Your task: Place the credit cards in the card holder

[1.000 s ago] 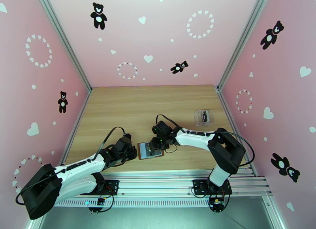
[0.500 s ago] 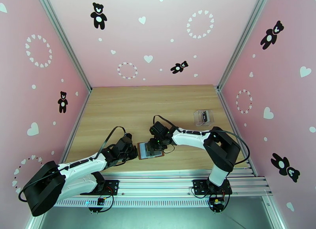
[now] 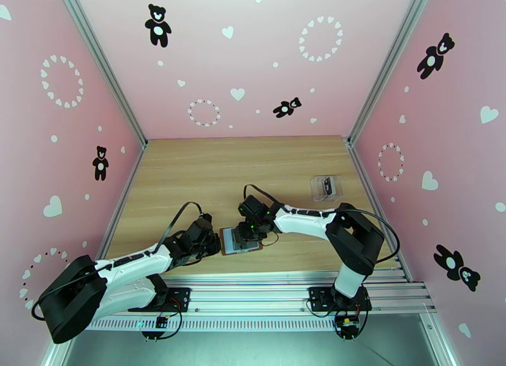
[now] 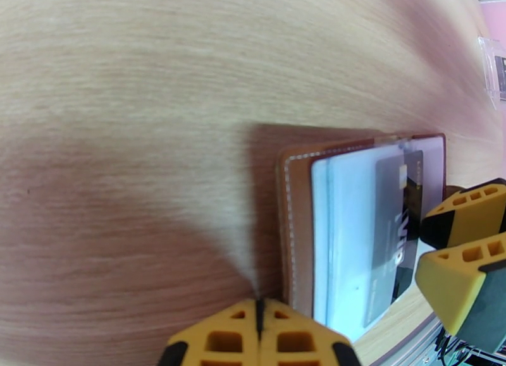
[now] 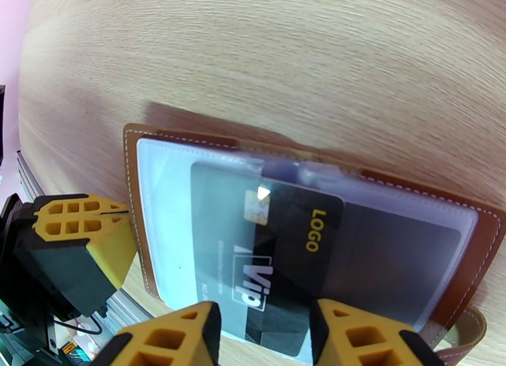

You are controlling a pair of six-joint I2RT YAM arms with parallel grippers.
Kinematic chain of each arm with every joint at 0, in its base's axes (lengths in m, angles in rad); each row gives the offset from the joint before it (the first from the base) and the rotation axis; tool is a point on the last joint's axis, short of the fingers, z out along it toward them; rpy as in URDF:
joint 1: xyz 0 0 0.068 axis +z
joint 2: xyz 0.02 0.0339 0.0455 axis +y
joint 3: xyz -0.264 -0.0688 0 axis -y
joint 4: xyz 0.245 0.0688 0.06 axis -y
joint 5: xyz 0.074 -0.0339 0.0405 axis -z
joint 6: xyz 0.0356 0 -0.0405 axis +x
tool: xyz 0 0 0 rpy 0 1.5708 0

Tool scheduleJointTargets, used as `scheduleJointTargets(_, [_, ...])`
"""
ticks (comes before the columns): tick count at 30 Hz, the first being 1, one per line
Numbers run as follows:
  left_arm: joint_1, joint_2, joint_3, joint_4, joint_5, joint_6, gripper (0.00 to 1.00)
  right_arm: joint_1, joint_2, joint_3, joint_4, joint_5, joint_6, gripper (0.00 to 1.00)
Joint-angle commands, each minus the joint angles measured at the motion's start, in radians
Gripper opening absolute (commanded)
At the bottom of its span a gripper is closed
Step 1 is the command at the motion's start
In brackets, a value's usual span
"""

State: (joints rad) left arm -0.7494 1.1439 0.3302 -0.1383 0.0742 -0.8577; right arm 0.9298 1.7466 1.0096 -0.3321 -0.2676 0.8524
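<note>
Top cam: card holder (image 3: 242, 241) lies open nr table's front edge, btwn my two arms. Left wrist: my left gripper (image 4: 259, 335) is shut, tips against holder's leather edge, prob. to stop it sliding. Right wrist: my right gripper (image 5: 265, 335) has jaws apart, straddling credit card (image 5: 272, 253) that sits part-way in the clear pocket.

The right gripper (image 3: 244, 236) slid a short way toward 9 o'clock over the card holder (image 3: 243, 249), so that it came to hang above the holder's middle rather than its 3 o'clock end. Its wrist and the white right forearm (image 3: 303, 219) travelled with it, and the right elbow (image 3: 354, 231) swung the same way, toward 9 o'clock. The left elbow (image 3: 69, 301) crept toward 1 o'clock, and the left forearm (image 3: 129, 266) tilted slightly with it.
</note>
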Motion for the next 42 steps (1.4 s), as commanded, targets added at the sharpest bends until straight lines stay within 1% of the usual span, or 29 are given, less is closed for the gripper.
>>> scheduleJointTargets(1, [-0.013, 0.005, 0.002, 0.015, 0.012, -0.005, 0.00, 0.007, -0.046, 0.015, -0.063, 0.064, -0.019, 0.46])
scheduleJointTargets(4, [-0.014, 0.004, 0.003, 0.011, 0.010, -0.006, 0.00, 0.007, -0.030, 0.028, -0.091, 0.089, -0.032, 0.46])
scheduleJointTargets(17, [-0.019, 0.016, 0.005, 0.017, 0.005, -0.006, 0.00, 0.008, 0.059, 0.040, -0.039, 0.016, -0.029, 0.45])
scheduleJointTargets(28, [-0.025, 0.031, 0.009, 0.027, 0.005, -0.008, 0.00, 0.027, 0.067, 0.061, -0.033, -0.007, -0.023, 0.41])
scheduleJointTargets(42, [-0.030, 0.039, 0.013, 0.028, 0.002, -0.008, 0.00, 0.052, 0.094, 0.090, 0.012, -0.059, -0.003, 0.40])
